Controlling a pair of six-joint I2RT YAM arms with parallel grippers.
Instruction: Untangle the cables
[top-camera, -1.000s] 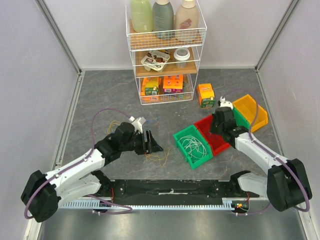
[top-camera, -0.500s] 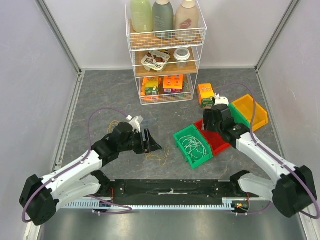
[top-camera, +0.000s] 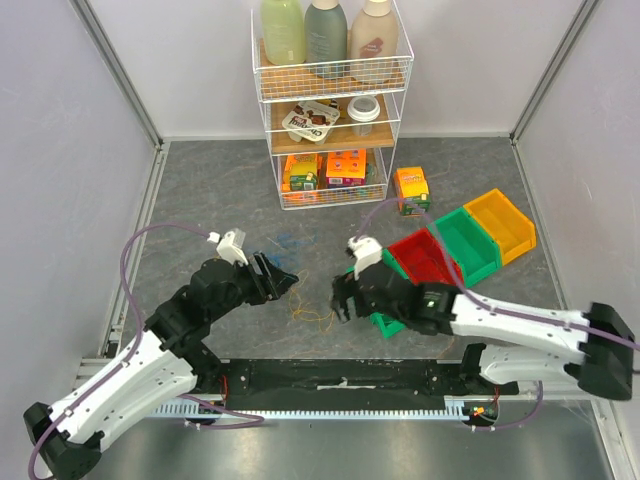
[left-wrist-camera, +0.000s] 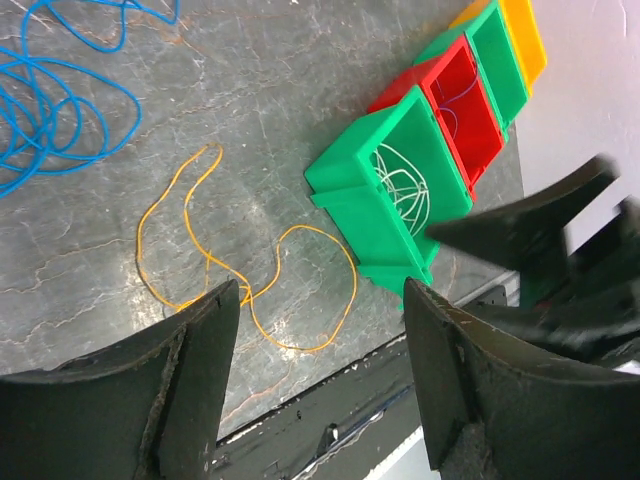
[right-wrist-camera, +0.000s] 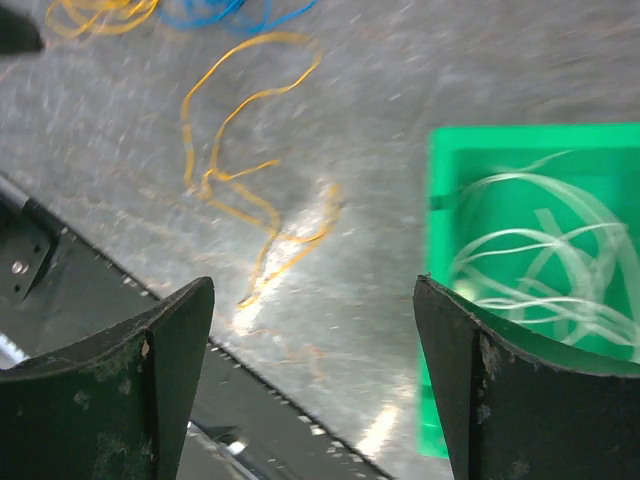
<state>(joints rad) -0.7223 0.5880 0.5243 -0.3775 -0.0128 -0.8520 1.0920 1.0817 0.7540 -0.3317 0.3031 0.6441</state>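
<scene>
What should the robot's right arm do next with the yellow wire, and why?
Probably lower the right end effector onto the yellow cable and close. Its jaws stand open above that cable, which lies loose on the table, while the white cable already sits in the green bin.

No legible text anywhere. The bottles (top-camera: 326, 35) on the top shelf of the wire rack (top-camera: 266, 110) carry labels, the packet (top-camera: 311, 120) on the middle shelf has print, and so do the orange cartons (top-camera: 345, 167) on the bottom shelf and the orange carton (top-camera: 411, 189) on the table, but all of it is too small to read. The wrist views show no markings.
</scene>
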